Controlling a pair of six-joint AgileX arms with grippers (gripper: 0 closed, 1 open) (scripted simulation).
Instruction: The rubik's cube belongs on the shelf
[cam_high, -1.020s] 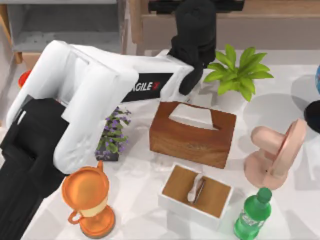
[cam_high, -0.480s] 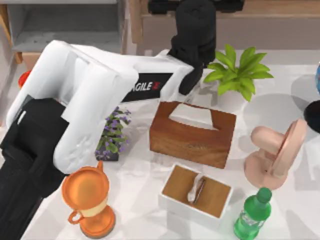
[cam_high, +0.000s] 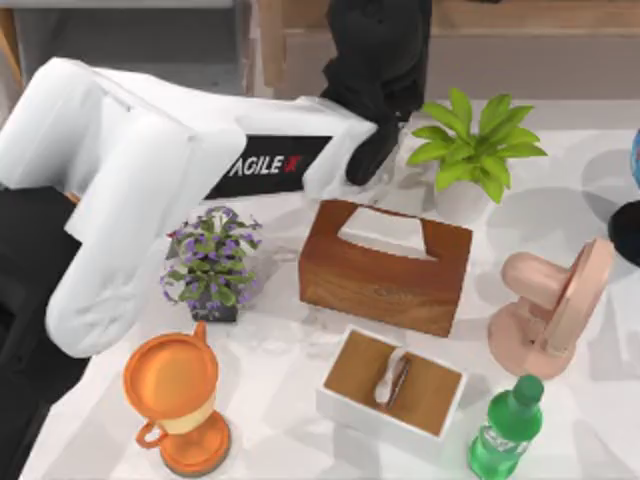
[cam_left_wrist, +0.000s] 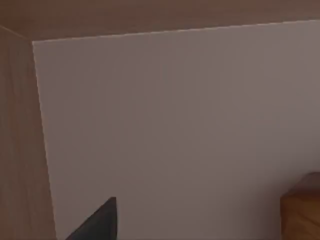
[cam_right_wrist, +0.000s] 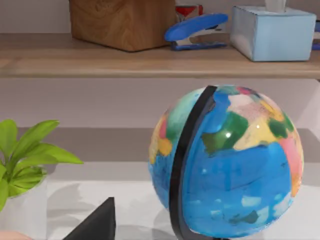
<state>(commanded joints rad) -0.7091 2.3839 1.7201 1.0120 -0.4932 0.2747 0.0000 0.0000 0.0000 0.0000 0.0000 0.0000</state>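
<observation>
Left wrist view: left claw (cam_left_wrist: 97, 225) sits inside a bay of the shelf (cam_left_wrist: 175, 125), facing the grey back panel beside a tan side wall.
Left claw state: apart or together, cannot tell.
Left arm: white, stretched over the counter (cam_high: 290, 360) from its left to the shelf at the far edge.
Right claw (cam_right_wrist: 97, 225): parked by the globe (cam_right_wrist: 227, 160), facing the shelf; state cannot tell.
Shelf board: wooden block (cam_right_wrist: 120, 22), blue stapler (cam_right_wrist: 195, 30), tissue box (cam_right_wrist: 272, 32).
</observation>
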